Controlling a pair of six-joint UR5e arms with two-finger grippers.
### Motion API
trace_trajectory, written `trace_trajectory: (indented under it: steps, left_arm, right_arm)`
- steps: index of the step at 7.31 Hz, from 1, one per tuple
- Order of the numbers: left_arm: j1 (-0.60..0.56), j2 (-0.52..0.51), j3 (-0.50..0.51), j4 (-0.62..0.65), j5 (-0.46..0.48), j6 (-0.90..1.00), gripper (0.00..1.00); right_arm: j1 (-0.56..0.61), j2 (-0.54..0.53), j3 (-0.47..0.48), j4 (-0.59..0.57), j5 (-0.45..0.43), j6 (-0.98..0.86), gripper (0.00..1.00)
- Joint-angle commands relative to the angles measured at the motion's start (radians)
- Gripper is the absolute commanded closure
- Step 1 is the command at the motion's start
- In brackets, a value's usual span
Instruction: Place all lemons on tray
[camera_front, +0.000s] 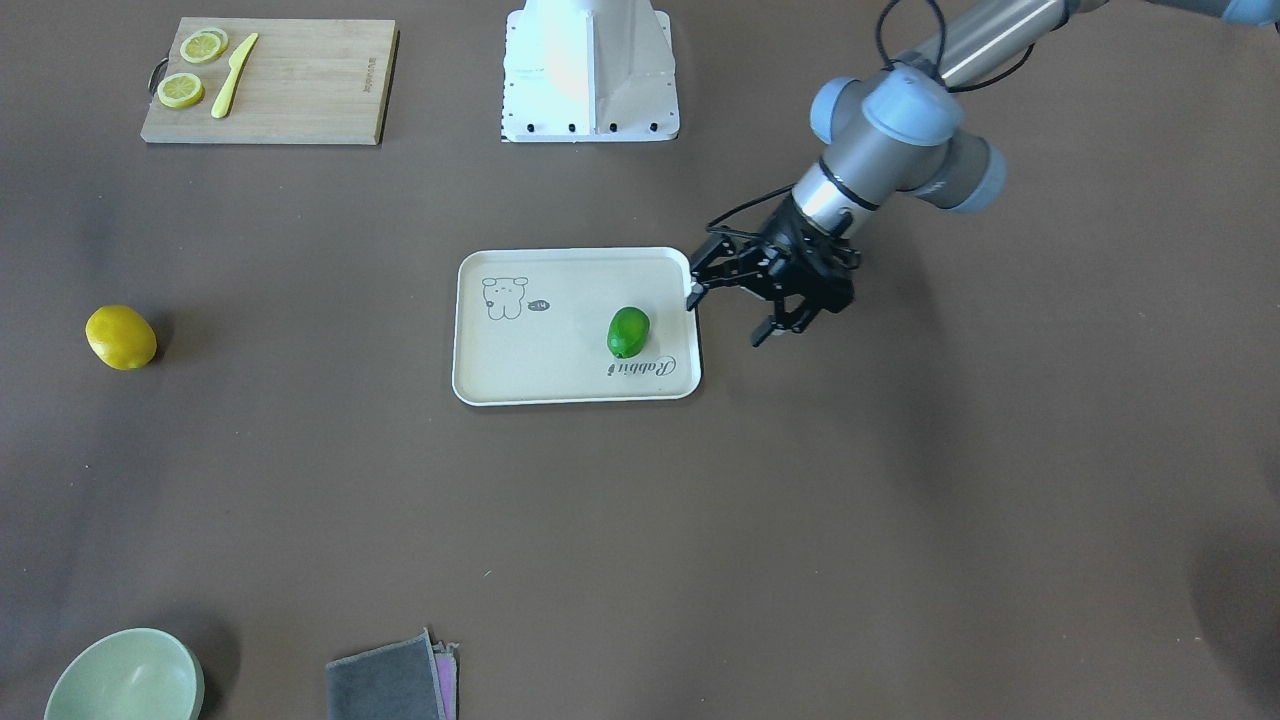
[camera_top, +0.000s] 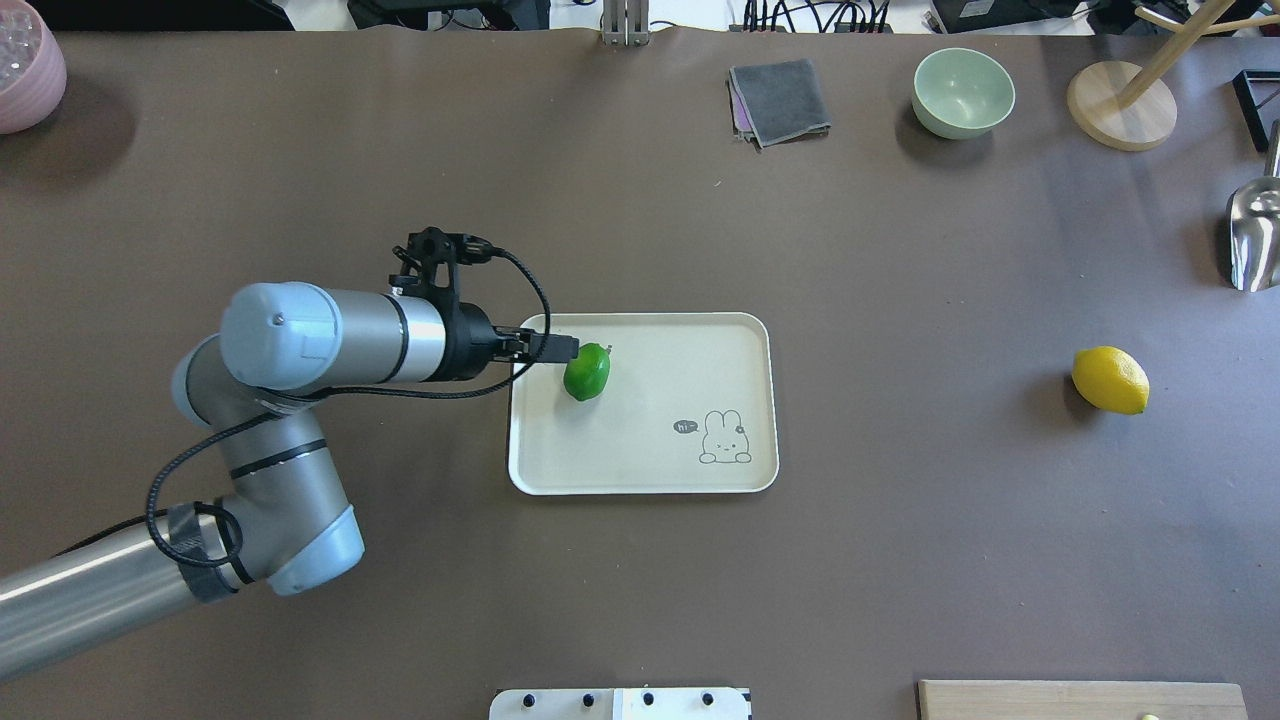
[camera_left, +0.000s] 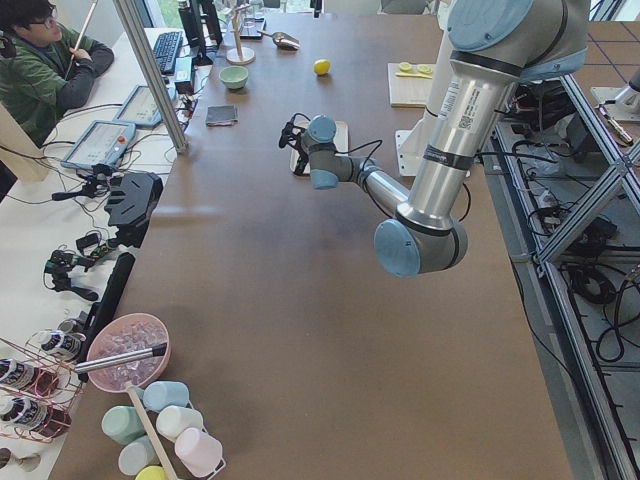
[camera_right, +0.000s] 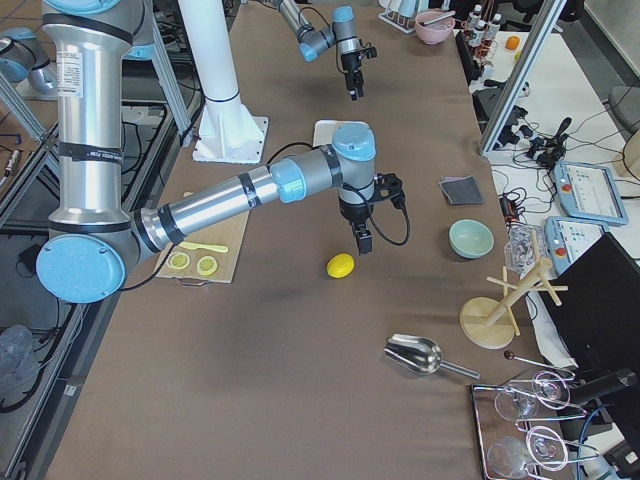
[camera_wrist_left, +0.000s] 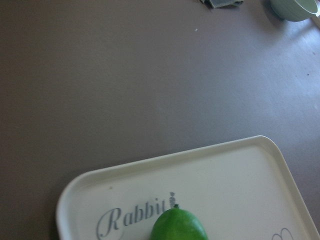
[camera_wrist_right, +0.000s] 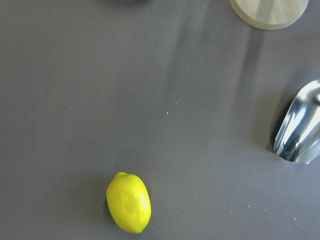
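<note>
Left hand (camera_front: 728, 315) spread beside tray (camera_front: 540, 355), green lemon (camera_front: 629, 332) lying crosswise on it

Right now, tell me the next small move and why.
Probably lower the right gripper toward the yellow lemon for a grasp. The green lemon already lies on the tray, and the left gripper is open beside the tray's rim, holding nothing. The yellow lemon lies on the table, off the tray, with the right gripper near it.
</note>
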Motion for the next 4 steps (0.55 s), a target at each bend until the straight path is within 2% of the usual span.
trace_trajectory:
  steps: [1,2,3,4]
  left_arm:
    - [-0.275,0.155,-0.025,0.003,-0.286,0.263,0.01]
    - [-0.335,0.193,-0.025,0.004,-0.339,0.347,0.01]
    - [-0.339,0.194,-0.023,0.006,-0.341,0.355,0.01]
    - [-0.339,0.195,-0.023,0.004,-0.343,0.355,0.01]
  right_arm:
    - [-0.108,0.018,-0.048,0.102,-0.028,-0.003,0.00]
    - [-0.147,0.017,-0.135,0.219,-0.028,0.003,0.00]
    - [-0.176,0.014,-0.235,0.336,-0.028,0.007,0.00]
    - [-0.203,0.014,-0.293,0.387,-0.028,0.013,0.00]
